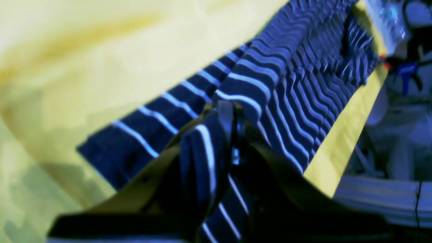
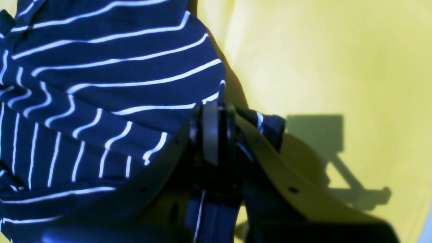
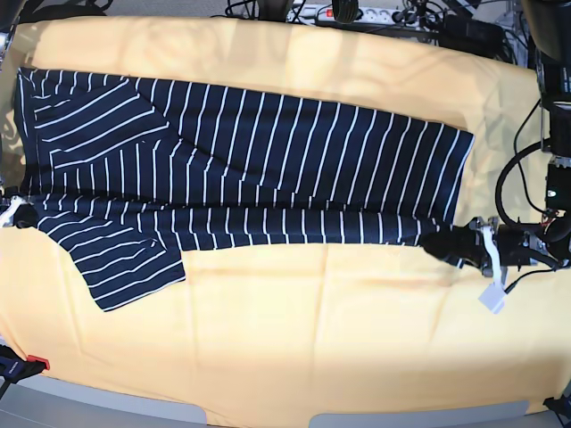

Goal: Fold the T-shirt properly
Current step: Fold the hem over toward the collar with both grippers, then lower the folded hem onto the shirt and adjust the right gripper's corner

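The T-shirt [image 3: 268, 169] looks light, limp and sag-prone, so corners and hems suit gripping. The left tool [image 3: 446, 244] pinches its 3 o'clock hem; the right tool [image 3: 20, 214] clamps cloth at 9 o'clock well above the counter [image 3: 294, 339].

A: Left gripper [image 1: 233, 111]: dark, curved fingers are noted, with a small screw hole; black cables and a white tag are seen at the wrist in the base view.

B: Right gripper [image 2: 211, 114]: matching dark fingers, two screws and grey pads [image 2: 210, 131] are recorded.
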`<state>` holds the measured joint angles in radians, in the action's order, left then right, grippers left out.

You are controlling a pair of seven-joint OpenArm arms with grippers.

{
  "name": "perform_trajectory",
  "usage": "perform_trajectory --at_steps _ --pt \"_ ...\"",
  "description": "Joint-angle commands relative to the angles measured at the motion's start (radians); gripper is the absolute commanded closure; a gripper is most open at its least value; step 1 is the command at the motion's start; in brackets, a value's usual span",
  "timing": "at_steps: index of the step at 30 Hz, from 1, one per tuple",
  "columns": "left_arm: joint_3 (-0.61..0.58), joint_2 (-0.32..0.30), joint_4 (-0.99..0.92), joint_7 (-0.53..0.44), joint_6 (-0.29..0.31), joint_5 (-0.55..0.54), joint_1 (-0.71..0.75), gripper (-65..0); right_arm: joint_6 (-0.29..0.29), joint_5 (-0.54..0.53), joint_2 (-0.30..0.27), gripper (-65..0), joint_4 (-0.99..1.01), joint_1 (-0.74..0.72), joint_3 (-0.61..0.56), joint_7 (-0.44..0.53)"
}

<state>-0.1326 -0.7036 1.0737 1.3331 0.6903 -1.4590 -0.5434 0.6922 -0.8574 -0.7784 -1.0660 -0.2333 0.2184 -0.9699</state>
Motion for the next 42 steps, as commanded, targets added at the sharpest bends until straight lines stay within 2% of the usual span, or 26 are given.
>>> perform_trajectory --at_steps 1,8,20,24,25,26,31,34,37,40,42 --pt "0.008 -0.03 0.015 -0.002 0.008 -0.025 -0.03 0.0 0.006 -0.014 -0.039 0.0 -0.016 -0.024 0.01 0.014" --pt "0.008 -0.065 0.015 0.019 0.008 -0.025 -0.004 0.0 0.006 -0.014 -0.054 0.0 -0.016 -0.024 0.01 0.015" --pt "0.008 -0.064 0.014 0.029 0.008 -0.025 0.109 0.0 0.006 -0.032 -0.054 -0.2 -0.016 -0.005 0.01 0.015" --pt "0.008 -0.064 0.014 0.027 0.008 -0.025 0.111 -28.5 0.006 -0.083 -0.053 -35.9 -0.016 -0.01 0.01 0.015" --pt "0.008 -0.064 0.014 0.014 0.008 -0.025 0.111 -32.5 0.006 -0.091 -0.054 -41.3 -0.016 -0.014 0.01 0.015" --pt "0.008 -0.064 0.014 -0.006 0.008 -0.025 0.111 -33.4 0.006 -0.1 -0.054 -43.5 -0.016 -0.019 0.01 0.016" --pt "0.008 -0.063 0.014 -0.095 0.008 -0.025 0.112 -33.4 0.006 -0.145 -0.047 -43.7 -0.016 -0.037 0.01 0.089" --pt "0.008 -0.06 0.014 -0.106 0.008 -0.006 0.112 -33.4 0.006 -0.122 -0.007 -43.7 -0.016 -0.039 0.01 0.134" --pt "0.008 -0.057 0.013 -0.107 0.008 0.009 0.112 -33.4 0.006 -0.028 0.063 -43.7 -0.016 -0.047 0.01 0.176" --pt "0.008 -0.058 0.013 -0.106 0.008 0.01 0.112 -33.4 0.006 0.112 0.133 -43.7 -0.016 -0.047 0.01 0.273" --pt "0.008 -0.057 0.013 -0.107 0.008 0.01 0.112 -33.4 -0.021 0.206 0.171 -43.7 -0.016 -0.047 0.01 0.335"
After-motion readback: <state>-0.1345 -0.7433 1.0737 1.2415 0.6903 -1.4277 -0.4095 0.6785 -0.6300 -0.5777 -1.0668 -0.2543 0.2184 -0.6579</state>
